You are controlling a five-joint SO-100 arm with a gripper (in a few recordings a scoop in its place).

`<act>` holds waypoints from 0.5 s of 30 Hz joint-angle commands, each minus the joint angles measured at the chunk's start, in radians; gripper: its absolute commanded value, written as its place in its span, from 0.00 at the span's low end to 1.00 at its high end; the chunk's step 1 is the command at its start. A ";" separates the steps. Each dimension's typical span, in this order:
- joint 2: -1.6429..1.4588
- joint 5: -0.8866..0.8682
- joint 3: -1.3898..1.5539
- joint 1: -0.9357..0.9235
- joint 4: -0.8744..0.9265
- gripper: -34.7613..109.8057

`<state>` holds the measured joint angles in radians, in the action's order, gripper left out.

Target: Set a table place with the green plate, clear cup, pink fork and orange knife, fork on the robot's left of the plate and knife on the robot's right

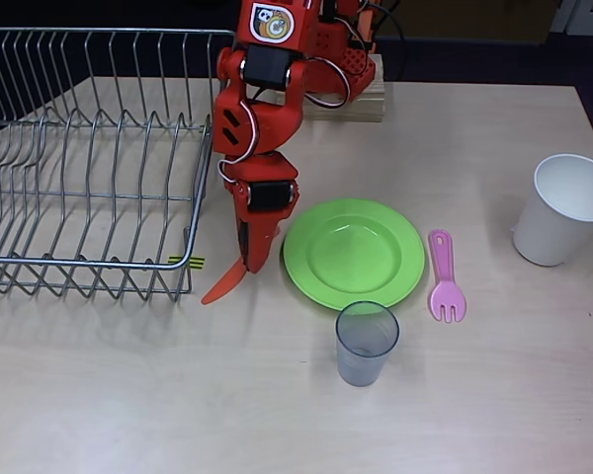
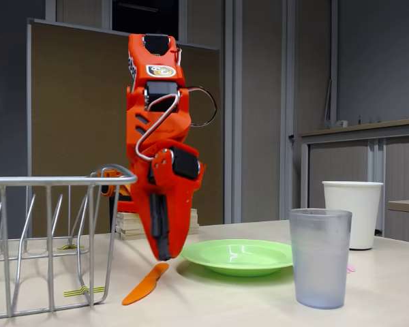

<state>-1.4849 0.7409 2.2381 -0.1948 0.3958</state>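
Observation:
The green plate (image 1: 353,253) (image 2: 237,257) lies empty at mid-table. Just left of it in the overhead view, my orange-red gripper (image 1: 247,263) (image 2: 163,257) points down and is shut, empty, just above one end of the orange knife (image 1: 220,286) (image 2: 143,286). The knife lies flat on the tabletop. The pink fork (image 1: 445,280) lies flat right of the plate, tines toward the near edge; in the fixed view a sliver of the fork (image 2: 350,268) shows behind the cup. The clear cup (image 1: 366,342) (image 2: 320,257) stands upright in front of the plate.
A wire dish rack (image 1: 89,168) (image 2: 48,231) fills the left side, its corner close to the gripper. A white paper cup (image 1: 563,209) (image 2: 353,212) stands at the far right. A wooden block (image 1: 361,99) (image 2: 133,223) lies under the arm's base.

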 commanded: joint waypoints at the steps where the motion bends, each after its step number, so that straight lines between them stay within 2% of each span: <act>1: -0.002 0.008 -0.043 -0.055 0.026 0.24; 15: 0.207 -0.061 -0.150 -0.135 0.034 0.24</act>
<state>-1.2977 0.6688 2.1200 -0.2869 0.4249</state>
